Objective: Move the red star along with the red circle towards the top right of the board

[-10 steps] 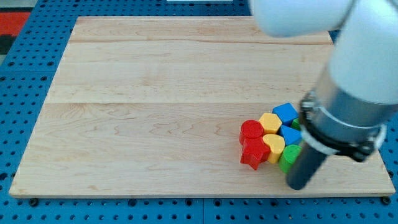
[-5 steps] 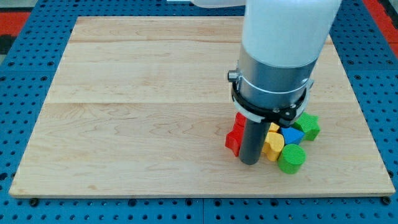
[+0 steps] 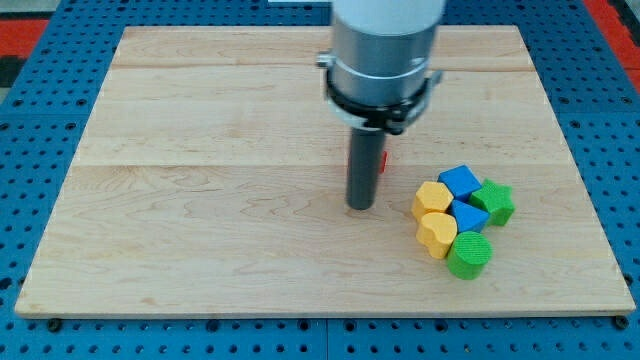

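Observation:
My tip rests on the wooden board, below centre and left of a cluster of blocks. Only a sliver of red shows just right of the rod, above the tip; I cannot tell whether it is the red star or the red circle. The rest of the red blocks is hidden behind the rod and the arm. The red sliver lies apart from the cluster, up and to its left.
The cluster at the view's lower right holds a blue block, a green star, a yellow block, a second blue block, a yellow heart and a green circle.
The rod swept from the cluster's right side to its left, then up the view. The red star and red circle left the cluster and moved up-left, now mostly hidden behind the rod.

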Robot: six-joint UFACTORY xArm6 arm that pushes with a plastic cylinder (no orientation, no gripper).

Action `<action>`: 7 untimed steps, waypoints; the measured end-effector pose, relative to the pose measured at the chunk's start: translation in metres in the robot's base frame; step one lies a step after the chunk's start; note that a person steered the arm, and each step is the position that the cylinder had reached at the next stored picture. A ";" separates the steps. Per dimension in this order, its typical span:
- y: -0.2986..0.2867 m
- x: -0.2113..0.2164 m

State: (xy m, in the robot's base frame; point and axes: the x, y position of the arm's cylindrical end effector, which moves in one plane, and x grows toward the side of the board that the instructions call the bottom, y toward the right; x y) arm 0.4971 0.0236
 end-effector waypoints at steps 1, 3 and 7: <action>-0.003 -0.018; 0.031 -0.044; 0.074 -0.174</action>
